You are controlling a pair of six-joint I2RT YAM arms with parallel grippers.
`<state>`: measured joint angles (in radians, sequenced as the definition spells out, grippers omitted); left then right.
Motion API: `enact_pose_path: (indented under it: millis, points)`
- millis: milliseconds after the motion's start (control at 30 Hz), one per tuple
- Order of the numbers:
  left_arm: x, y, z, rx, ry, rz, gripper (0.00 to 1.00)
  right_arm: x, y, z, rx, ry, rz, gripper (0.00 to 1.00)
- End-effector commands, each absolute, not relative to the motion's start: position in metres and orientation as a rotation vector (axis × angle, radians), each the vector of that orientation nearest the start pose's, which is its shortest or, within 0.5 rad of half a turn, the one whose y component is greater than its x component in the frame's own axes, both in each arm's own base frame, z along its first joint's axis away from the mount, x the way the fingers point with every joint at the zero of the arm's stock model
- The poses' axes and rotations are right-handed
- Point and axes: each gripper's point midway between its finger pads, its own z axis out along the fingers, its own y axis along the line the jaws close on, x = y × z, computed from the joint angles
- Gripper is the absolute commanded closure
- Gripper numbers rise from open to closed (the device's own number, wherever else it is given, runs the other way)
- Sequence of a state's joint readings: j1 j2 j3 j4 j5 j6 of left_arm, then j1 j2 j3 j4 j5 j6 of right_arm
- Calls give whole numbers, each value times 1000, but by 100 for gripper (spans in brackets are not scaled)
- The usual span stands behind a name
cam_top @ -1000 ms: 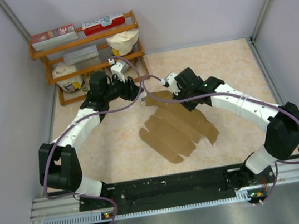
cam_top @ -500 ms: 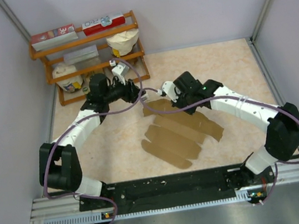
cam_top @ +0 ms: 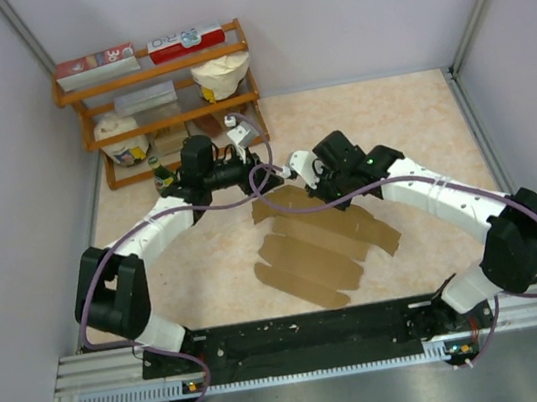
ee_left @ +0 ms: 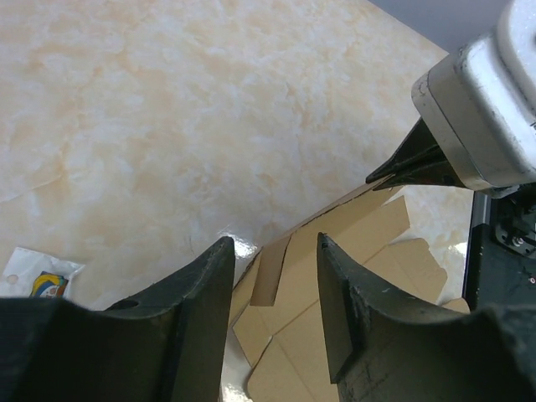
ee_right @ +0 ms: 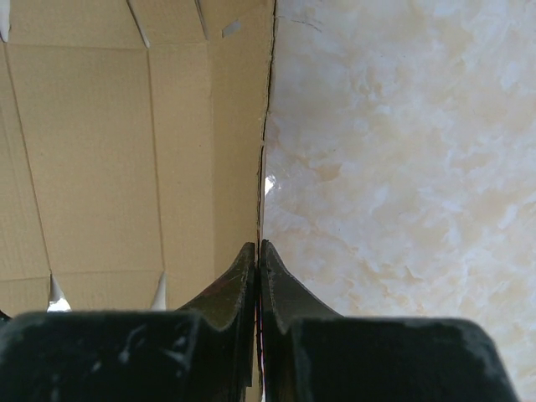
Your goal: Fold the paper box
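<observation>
Pinching the paper box [cam_top: 316, 244] at twelve o'clock with my right gripper [ee_right: 258, 248]; left gripper [ee_left: 272, 243] gapes wide around the eleven o'clock flap [ee_left: 270, 272]. Risk: shallow pinch slipping.

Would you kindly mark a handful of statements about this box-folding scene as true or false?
1. The right hand is shut on an edge of the paper box. True.
2. The left hand is clamped tight on the cardboard. False: its fingers stand apart, with a strip of cardboard in the gap between them.
3. The paper box is folded up into a closed carton. False: it lies mostly flat, with its panels and flaps spread out.
4. A wooden rack stands at the far left of the table. True.
</observation>
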<state>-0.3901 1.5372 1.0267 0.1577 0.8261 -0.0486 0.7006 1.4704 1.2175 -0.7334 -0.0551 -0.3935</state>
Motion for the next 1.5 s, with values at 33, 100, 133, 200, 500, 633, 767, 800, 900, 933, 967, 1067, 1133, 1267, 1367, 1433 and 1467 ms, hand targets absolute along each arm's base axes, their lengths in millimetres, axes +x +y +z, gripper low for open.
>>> enact_pose_path:
  millis: [33,100,133,200,500,633,767,800,900,933,967,1067,1133,1267,1367,1433,1467]
  points:
    - [335,-292,212,940,1696,-1066,55,273,229,156,-1332,2131,206,100]
    - [336,-291,210,916,1713,-1057,56,275,228,154,-1317,2147,193,100]
    - [335,-290,209,912,1712,-1057,56,275,227,153,-1312,2154,189,100]
    - [333,-290,208,907,1707,-1064,56,275,228,152,-1309,2158,196,100]
    - [330,-295,196,925,1745,-1061,56,274,228,151,-1294,2168,198,100]
    - [330,-291,195,895,1768,-1020,57,273,228,151,-1277,2175,208,100]
    - [332,-282,193,854,1798,-962,57,272,228,152,-1263,2179,213,100]
    - [333,-280,193,843,1804,-948,57,272,228,151,-1261,2180,216,100]
    - [332,-276,191,831,1821,-928,57,271,228,151,-1260,2174,219,100]
    - [332,-276,191,830,1822,-923,56,271,228,150,-1261,2175,220,100]
    - [332,-276,190,829,1826,-925,57,271,228,148,-1264,2179,220,100]
    - [332,-276,191,829,1823,-926,56,270,229,147,-1267,2178,224,100]
    - [332,-277,191,833,1822,-928,56,270,228,146,-1266,2180,223,100]
    - [332,-278,192,843,1816,-931,56,271,229,147,-1265,2177,228,100]
    - [331,-279,192,857,1811,-939,55,271,231,147,-1265,2178,233,100]
    - [330,-280,190,861,1813,-946,54,272,232,148,-1260,2179,241,100]
    - [330,-280,189,863,1816,-949,53,271,233,147,-1262,2183,248,100]
